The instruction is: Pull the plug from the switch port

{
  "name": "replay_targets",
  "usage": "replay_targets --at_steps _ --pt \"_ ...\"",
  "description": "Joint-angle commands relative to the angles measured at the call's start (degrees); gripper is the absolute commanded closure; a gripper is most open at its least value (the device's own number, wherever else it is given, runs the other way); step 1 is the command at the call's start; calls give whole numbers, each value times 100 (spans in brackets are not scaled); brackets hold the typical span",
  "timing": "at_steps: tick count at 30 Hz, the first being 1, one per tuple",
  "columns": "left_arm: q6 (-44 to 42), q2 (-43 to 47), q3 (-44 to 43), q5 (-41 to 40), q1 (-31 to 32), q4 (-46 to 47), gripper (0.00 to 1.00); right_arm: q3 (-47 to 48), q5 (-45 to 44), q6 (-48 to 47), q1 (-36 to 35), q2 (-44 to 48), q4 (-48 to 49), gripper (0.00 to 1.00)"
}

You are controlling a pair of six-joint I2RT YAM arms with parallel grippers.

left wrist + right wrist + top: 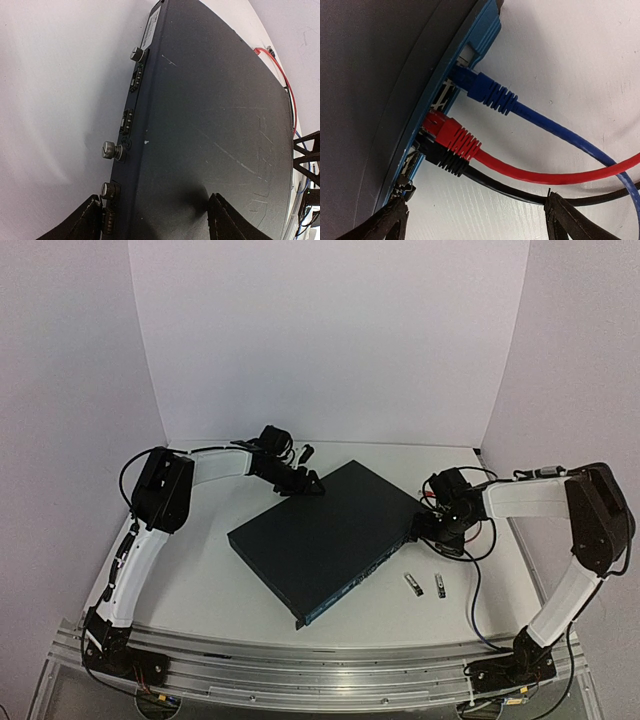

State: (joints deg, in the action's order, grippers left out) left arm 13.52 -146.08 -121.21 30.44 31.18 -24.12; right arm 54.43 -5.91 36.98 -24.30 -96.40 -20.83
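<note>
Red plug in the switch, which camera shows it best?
Right wrist view: the red plug sits close up in the switch, between the blue plug and black plug. Left wrist shows only its red cable beyond the switch; the top view is too distant.

Switch [325, 535]: one. Plugs in its ports: three (blue plug [490, 92], red plug [457, 137], black plug [447, 160]). Small silver pieces [412, 584]: two.

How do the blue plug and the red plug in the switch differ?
Besides colour: the blue plug sits nearest the switch's end, the red plug further along. The blue plug stands alone; the red plug lies tight against a black plug. Both are seated in ports and wear ribbed boots.
</note>
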Motion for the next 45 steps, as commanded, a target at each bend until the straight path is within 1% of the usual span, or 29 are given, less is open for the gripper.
replay_targets --at_steps 1,13,26,31,36,45 --pt "-53 -210 205 -319 -7 -688 29 169 -147 232 -25 4 9 8" --pt "-69 -221 223 -300 -7 -679 30 259 7 501 -27 -85 53 8" --pt "-61 -216 238 -319 -7 -682 30 305 -49 760 -61 -347 86 8" --pt "-60 -217 231 -339 -7 -691 30 376 112 898 -104 -391 140 8" --pt "-69 -210 231 -354 -7 -696 30 310 122 800 -110 -432 136 8" --pt "-91 -245 169 -372 -7 -751 30 -176 65 478 -114 -246 115 8"
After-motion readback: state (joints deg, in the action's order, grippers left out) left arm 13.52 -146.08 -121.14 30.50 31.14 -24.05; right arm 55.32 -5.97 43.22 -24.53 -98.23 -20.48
